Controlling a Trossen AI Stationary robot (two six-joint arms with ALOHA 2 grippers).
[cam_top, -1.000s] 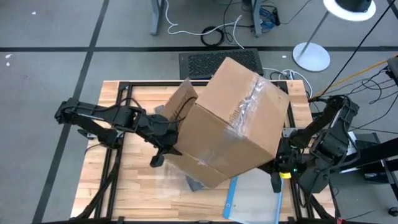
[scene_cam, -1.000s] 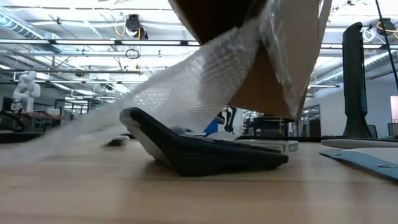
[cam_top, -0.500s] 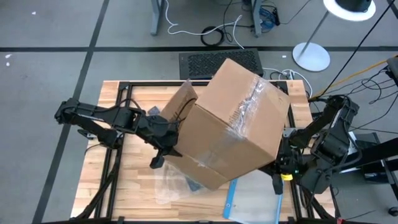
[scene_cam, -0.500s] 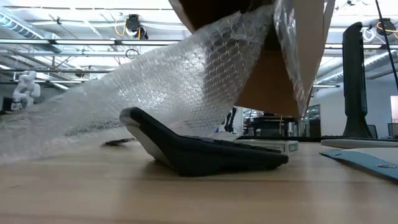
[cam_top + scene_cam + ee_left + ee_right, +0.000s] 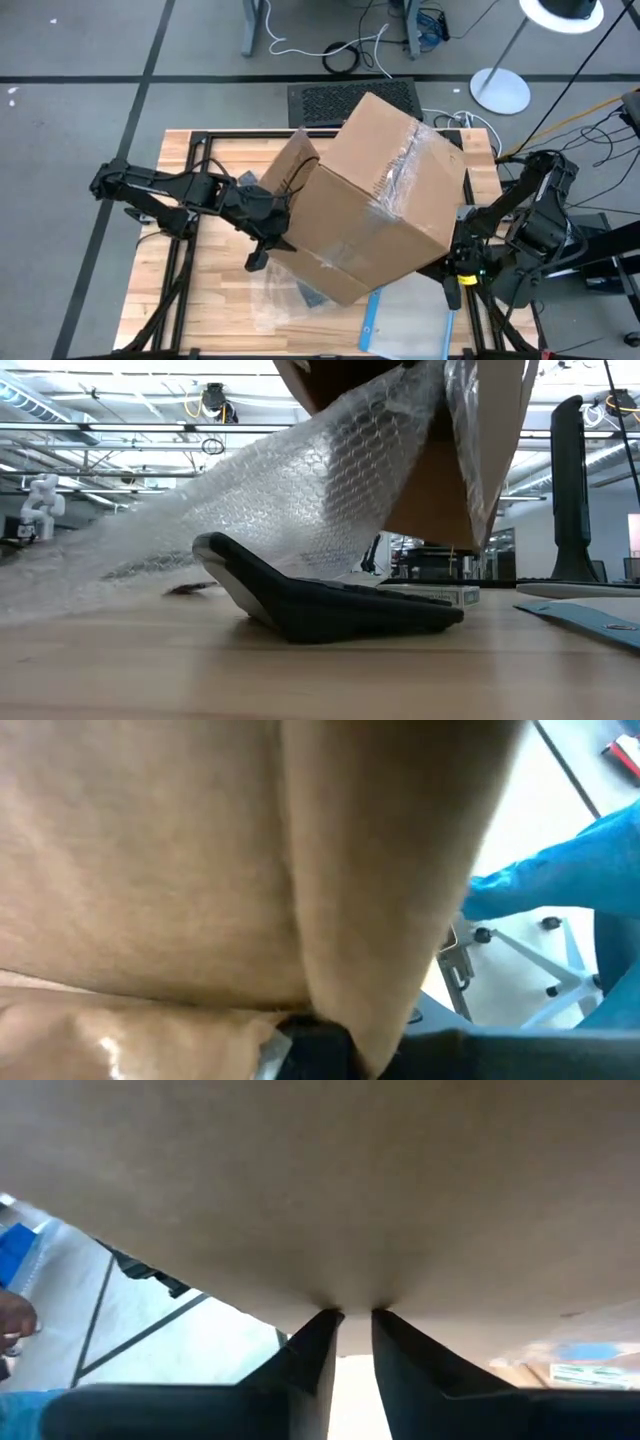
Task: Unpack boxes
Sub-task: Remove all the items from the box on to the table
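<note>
Compared with one second earlier, more bubble wrap (image 5: pixel 250 510) is hanging out of the box (image 5: pixel 375 195), hanging behind the black unit (image 5: pixel 330 600) on the worktop (image 5: pixel 300 680). Both arms are holding the box tilted above the worktop centre. The left gripper (image 5: pixel 275 240) fingers are clamping its flap; the right gripper (image 5: pixel 350 1345) fingers are standing narrowly parted at its edge.

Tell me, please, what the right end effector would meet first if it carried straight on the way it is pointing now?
The cardboard box. In the right wrist view the box's brown face fills the picture just past the right end effector, whose fingertips look to be at or on the cardboard's edge. Nothing else lies between them.
</note>
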